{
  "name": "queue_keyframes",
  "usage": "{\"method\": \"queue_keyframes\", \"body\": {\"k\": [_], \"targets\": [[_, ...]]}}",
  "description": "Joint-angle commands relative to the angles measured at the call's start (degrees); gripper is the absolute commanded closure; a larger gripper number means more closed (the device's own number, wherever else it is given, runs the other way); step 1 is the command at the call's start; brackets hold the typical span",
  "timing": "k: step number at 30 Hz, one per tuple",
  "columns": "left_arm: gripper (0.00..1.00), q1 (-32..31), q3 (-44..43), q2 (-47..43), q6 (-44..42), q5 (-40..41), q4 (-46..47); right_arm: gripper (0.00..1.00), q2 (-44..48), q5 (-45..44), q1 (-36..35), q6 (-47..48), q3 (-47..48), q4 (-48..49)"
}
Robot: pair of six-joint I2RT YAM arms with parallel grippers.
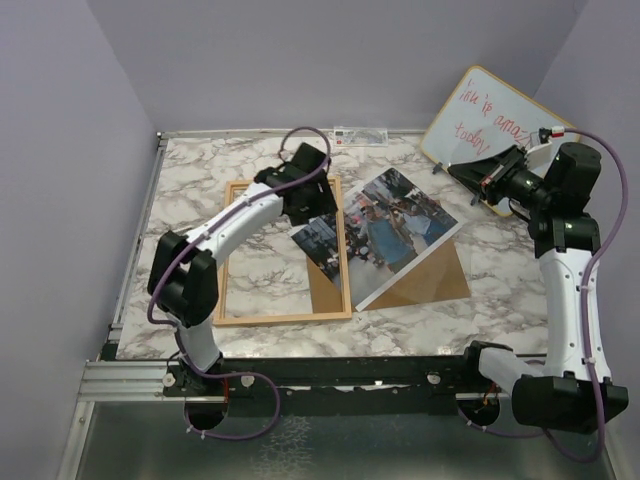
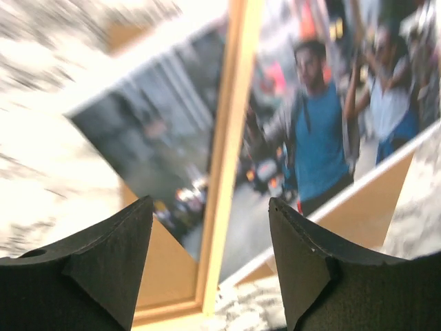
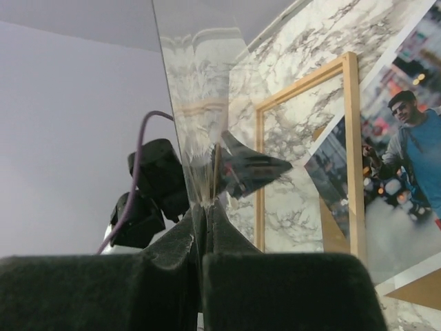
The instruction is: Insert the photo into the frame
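photo: glossy white-bordered street print [image 1: 395,225] showing a man in a blue shirt; it lies flat and skewed on the table [image 1: 500,300]. Its left corner is tucked beneath the right rail of the frame [image 1: 283,318] and shows inside the opening, while the rest lies to the right of that rail.
frame: thin light-wood rectangle, flat on the marble, which shows through most of the opening.
backing board: plain brown [image 1: 432,280], under the photo. It sticks out at the near right and shows as a wedge inside the frame.
left gripper: [image 2: 210,201] poised over the frame's right rail and the photo, fingers spread, nothing between them.
right gripper: [image 3: 205,214] at the back right, well apart from the frame. Its fingers are pressed together on the edge of a clear pane [image 3: 200,89] that stands up from them.
whiteboard: wood-edged, with red writing [image 1: 485,110], propped in the back right corner just behind the right gripper.
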State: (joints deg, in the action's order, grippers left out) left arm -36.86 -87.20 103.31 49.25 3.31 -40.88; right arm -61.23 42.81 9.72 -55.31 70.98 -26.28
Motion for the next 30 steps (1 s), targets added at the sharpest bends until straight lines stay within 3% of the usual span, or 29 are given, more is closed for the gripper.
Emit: {"method": "queue_keyframes", "body": {"k": [1,9,17,20,25,30], "targets": [[0.29,10.2,-3.1,-4.6,-7.4,4.8,-4.0,0.99,-1.1,3.3,-2.8,-4.7,0.6,5.6],[0.14,22.1,-4.7,-2.3,-18.8,10.3,-5.6,0.99,-7.8,-4.0,-18.2,-11.6,1.1,12.8],[0.07,34.0,-6.3,-1.3,-22.1,12.3,-7.3,0.99,-17.5,-11.4,-33.1,-23.2,4.5,22.3],[0.08,38.0,-5.7,-1.4,-19.1,15.2,-8.8,0.99,-21.6,-10.6,-35.5,-29.0,3.7,30.8],[0.07,43.7,-3.7,-4.5,-17.4,20.4,-8.8,0.99,-28.0,-10.2,-36.5,-29.7,9.2,31.7],[0.06,47.2,-3.7,-5.4,-18.2,19.9,-8.1,0.99,-32.9,-9.0,-36.9,-29.4,18.0,29.8]]}}
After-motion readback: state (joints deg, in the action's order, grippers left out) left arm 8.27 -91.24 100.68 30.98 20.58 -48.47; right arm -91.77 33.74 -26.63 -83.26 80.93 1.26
